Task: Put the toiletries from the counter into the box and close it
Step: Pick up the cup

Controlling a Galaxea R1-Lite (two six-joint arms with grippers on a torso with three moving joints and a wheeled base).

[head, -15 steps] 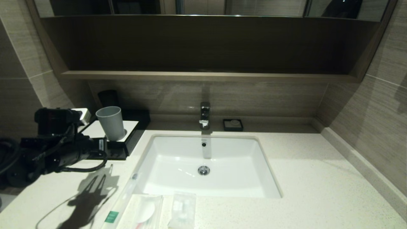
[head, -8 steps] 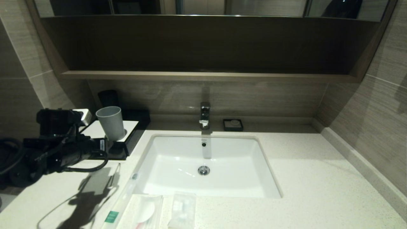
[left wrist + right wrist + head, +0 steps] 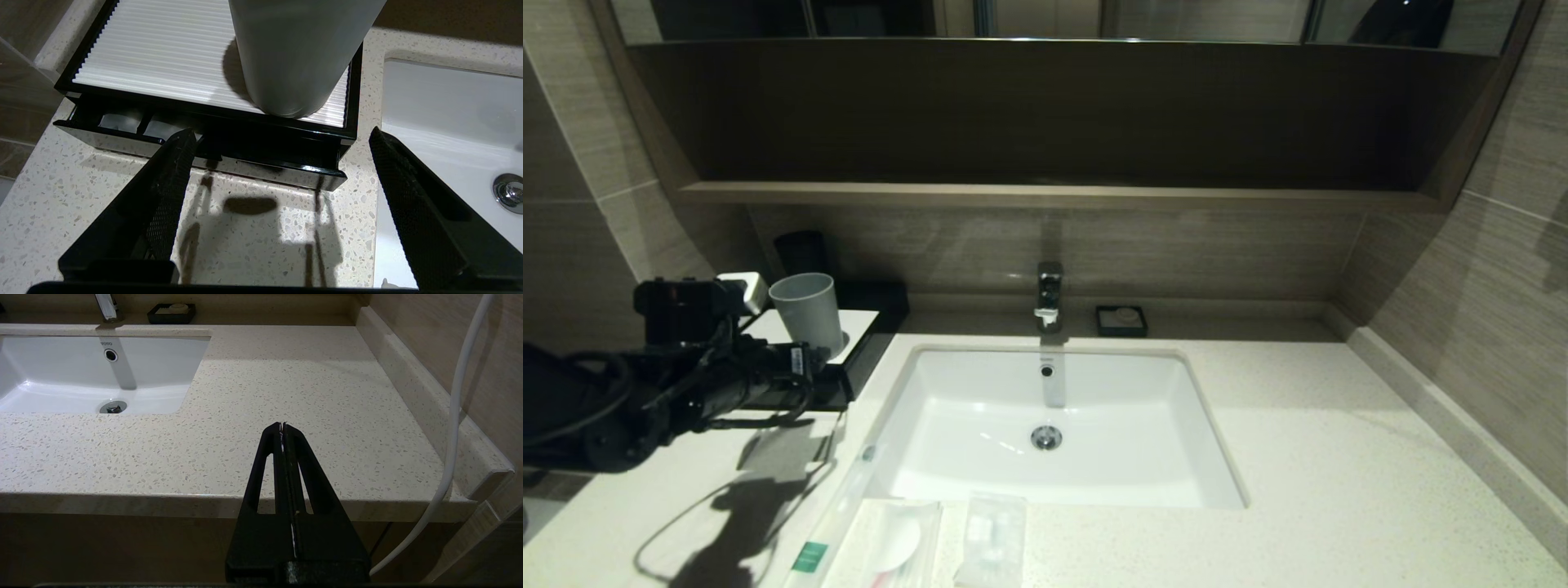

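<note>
The black box (image 3: pixel 864 347) with its white top panel (image 3: pixel 163 53) stands at the counter's (image 3: pixel 1339 490) back left. Its front drawer (image 3: pixel 265 169) is pulled out a little. My left gripper (image 3: pixel 280 131) hangs open just in front of the drawer, fingers wide apart and holding nothing. The toiletries lie at the counter's near edge: a long packet with a green label (image 3: pixel 810 554) and two flat packets (image 3: pixel 892 541) (image 3: pixel 992 541). My right gripper (image 3: pixel 282 425) is shut and empty, off the counter's front edge on the right.
A grey cup (image 3: pixel 808 315) stands on the box's white top, close above the left gripper. The white sink basin (image 3: pixel 980 408) lies right of the box, with a tap (image 3: pixel 1049 294) and a small black dish (image 3: pixel 1121 320) behind it.
My left gripper has opened wide from nearly shut. The left arm has shifted right and forward toward the box's front. The toiletries have not moved.
</note>
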